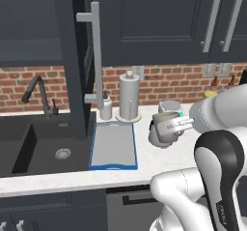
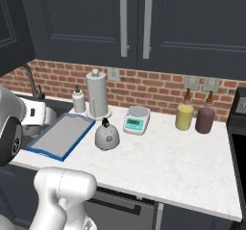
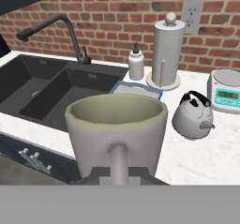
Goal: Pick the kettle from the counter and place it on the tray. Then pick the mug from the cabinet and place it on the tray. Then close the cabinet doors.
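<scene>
**Mug in the claw, tray bare, kettle on the stone**

The cabinet doors [image 1: 79, 56] stand open above the counter [image 2: 168, 161], one hanging over the sink's edge with its long bar handle out front. That door is the largest hazard: I judge a careless swing of the arm toward the tray could clip it.

The sink [image 3: 42, 89] lies just left of the tray [image 1: 113, 145], which sits empty beside the basin. A mug released too far that way could tip over the blue rim and drop in.

The paper-towel roll [image 2: 97, 94] and soap bottle [image 2: 79, 100] stand close behind the tray's far end, narrowing the approach from the wall side.

The kettle [image 2: 106, 135] rests on the counter just right of the tray, not on it, so the task's order looks upset; the mug should leave it room.

The gripper [image 1: 179, 124] holds the mug [image 3: 117, 134] by its handle, above the counter right of the tray. The scale [image 2: 137, 120] sits well clear.
</scene>
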You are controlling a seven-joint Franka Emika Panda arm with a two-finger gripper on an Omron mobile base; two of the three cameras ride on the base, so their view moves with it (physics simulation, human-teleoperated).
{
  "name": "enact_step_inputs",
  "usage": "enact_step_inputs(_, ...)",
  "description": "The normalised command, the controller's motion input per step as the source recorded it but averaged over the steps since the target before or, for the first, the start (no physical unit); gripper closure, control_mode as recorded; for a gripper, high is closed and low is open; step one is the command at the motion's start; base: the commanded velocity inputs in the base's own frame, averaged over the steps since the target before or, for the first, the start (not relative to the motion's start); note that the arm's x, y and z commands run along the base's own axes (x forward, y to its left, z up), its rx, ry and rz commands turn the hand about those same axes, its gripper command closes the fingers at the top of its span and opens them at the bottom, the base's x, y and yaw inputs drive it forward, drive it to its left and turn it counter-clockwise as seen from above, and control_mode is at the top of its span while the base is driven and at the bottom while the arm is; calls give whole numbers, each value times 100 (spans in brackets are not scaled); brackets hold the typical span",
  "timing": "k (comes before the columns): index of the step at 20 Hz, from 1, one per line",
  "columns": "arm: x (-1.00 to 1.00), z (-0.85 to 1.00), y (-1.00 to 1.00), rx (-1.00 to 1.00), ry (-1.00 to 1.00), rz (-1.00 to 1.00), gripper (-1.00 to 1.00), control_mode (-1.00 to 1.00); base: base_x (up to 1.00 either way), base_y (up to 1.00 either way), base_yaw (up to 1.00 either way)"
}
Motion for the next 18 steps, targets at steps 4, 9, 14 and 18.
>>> enact_step_inputs(4,0,0,0,0,0,0,100,100,49,-1,0)
enact_step_inputs(9,0,0,0,0,0,0,100,100,58,-2,-9)
enact_step_inputs(14,0,0,0,0,0,0,100,100,51,0,-15)
enact_step_inputs(18,0,0,0,0,0,0,100,100,49,0,-6)
